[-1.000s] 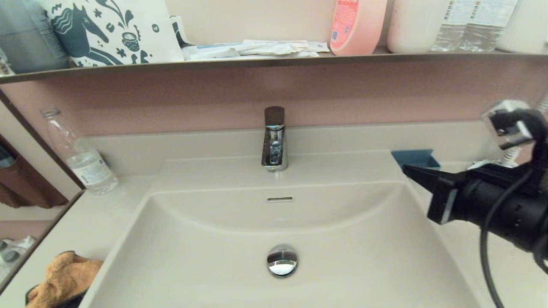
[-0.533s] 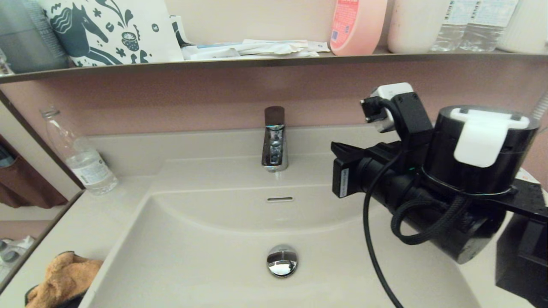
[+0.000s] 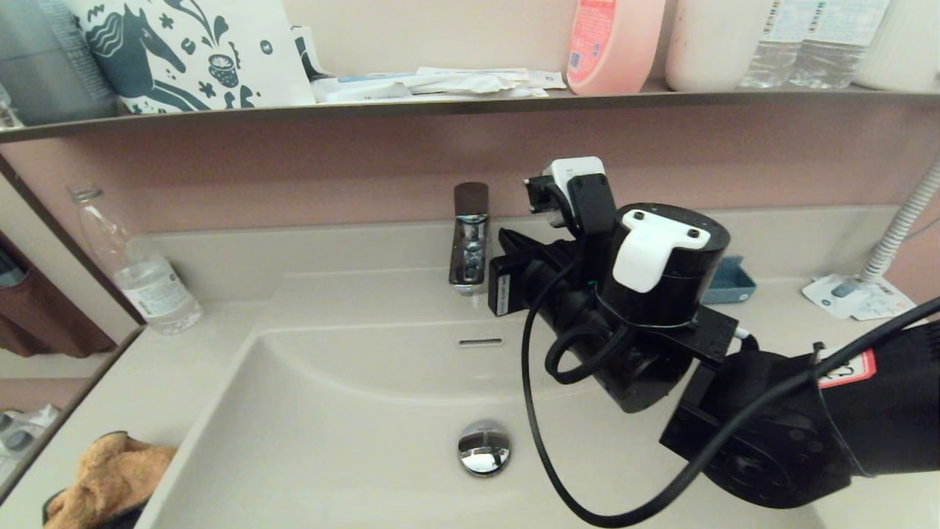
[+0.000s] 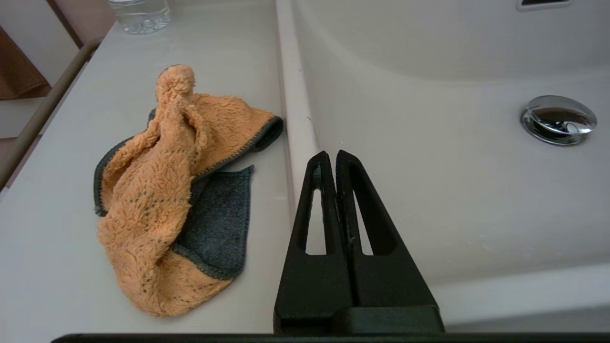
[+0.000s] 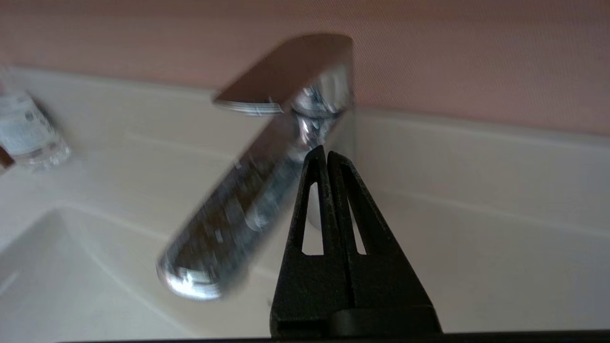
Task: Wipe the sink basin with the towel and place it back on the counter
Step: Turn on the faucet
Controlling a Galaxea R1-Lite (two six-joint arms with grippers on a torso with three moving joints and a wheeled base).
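The orange-tan towel (image 3: 110,477) (image 4: 162,190) lies crumpled on the counter (image 3: 169,353) (image 4: 57,267) left of the sink basin (image 3: 352,441) (image 4: 429,143), its dark grey underside showing. My left gripper (image 4: 332,155) hovers shut and empty over the basin's left rim, right of the towel and apart from it. My right gripper (image 3: 503,236) (image 5: 326,153) is shut and empty above the basin's back, its tips just right of the chrome faucet (image 3: 470,242) (image 5: 267,181). The drain plug (image 3: 484,448) (image 4: 557,119) and the overflow slot (image 3: 479,342) are uncovered.
A clear water bottle (image 3: 147,272) stands at the counter's back left. A blue dish (image 3: 727,283) and a corrugated hose (image 3: 899,228) are at the back right. A dark-edged shelf (image 3: 440,106) with a pink bottle (image 3: 609,44) and other items runs overhead.
My right arm has swung in from the right edge, leftwards over the basin, until its shut fingers reached the faucet. The towel has stayed in place.
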